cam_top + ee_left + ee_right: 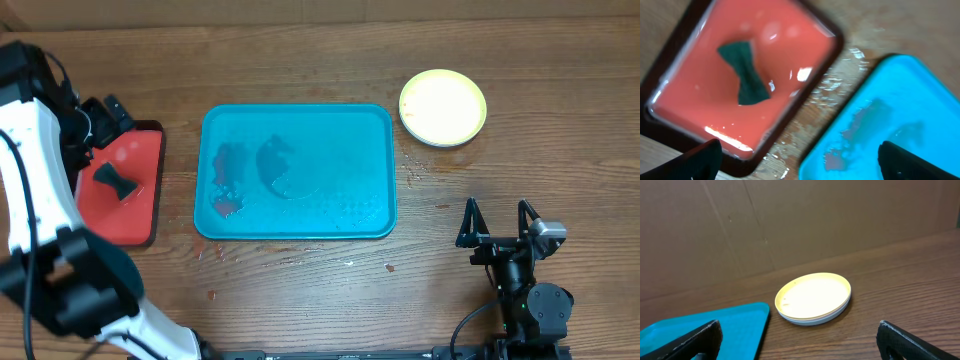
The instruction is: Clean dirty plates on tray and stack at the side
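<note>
Right end effector [497, 222] sitting w/ fingers apart, empty; plates [813, 299] stacked just ahead, tray [700, 330] ahead-left. Left end effector [800, 160] hovering, also spread, above red tray [700, 105] w/ green pad [746, 72].

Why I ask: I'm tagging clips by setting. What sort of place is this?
Probably a robot lab bench, not a kitchen: a wooden table backed by brown cardboard panels, holding a smeared teal rectangular plastic tray.

tray [345, 160] mid-table, plates [443, 107] nearby, gap between
</note>
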You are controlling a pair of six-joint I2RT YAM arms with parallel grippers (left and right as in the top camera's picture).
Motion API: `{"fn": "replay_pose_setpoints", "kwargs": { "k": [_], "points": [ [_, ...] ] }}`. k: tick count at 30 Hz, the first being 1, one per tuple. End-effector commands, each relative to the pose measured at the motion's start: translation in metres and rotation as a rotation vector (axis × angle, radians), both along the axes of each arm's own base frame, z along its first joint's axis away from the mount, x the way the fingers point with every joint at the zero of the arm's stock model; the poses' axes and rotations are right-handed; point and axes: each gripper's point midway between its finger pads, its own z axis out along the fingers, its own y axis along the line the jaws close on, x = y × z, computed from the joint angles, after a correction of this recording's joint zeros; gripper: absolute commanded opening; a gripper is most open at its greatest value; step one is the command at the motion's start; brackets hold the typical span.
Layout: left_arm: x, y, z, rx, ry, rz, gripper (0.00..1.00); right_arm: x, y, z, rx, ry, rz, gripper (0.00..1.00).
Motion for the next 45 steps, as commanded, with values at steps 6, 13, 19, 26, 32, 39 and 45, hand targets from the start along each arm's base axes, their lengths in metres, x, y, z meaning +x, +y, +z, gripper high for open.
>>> {"fn": "replay_pose_setpoints", "kwargs": {
  "k": [6,13,19,26,32,39,45],
  "points": [
    [-0.006,-0.046,0.030,0.093,-0.216,-0.148,1.00,0.000,-0.001,-0.001,-0.008,-0.007,-0.007,1.00],
    [-0.043,-0.083,-0.005,0.114,-0.296,-0.212,1.00,0.000,-0.001,-0.001,-0.008,-0.007,-0.007,1.00],
    [-0.099,-0.097,-0.039,0.108,-0.253,-0.206,1.00,0.000,-0.001,-0.001,-0.008,-0.007,-0.007,1.00],
    [-0.120,-0.096,-0.046,0.187,-0.339,-0.208,1.00,0.000,-0.001,-0.001,-0.008,-0.007,-0.007,1.00],
    [-0.107,-0.113,-0.035,0.216,-0.608,-0.307,1.00,0.000,-0.001,-0.001,-0.008,-0.007,-0.007,1.00],
    [-0.102,-0.130,-0.036,0.255,-0.858,-0.390,1.00,0.000,-0.001,-0.001,-0.008,-0.007,-0.007,1.00],
    [-0.108,-0.132,-0.041,0.312,-0.982,-0.390,1.00,0.000,-0.001,-0.001,-0.008,-0.007,-0.007,1.00]
  ]
}}
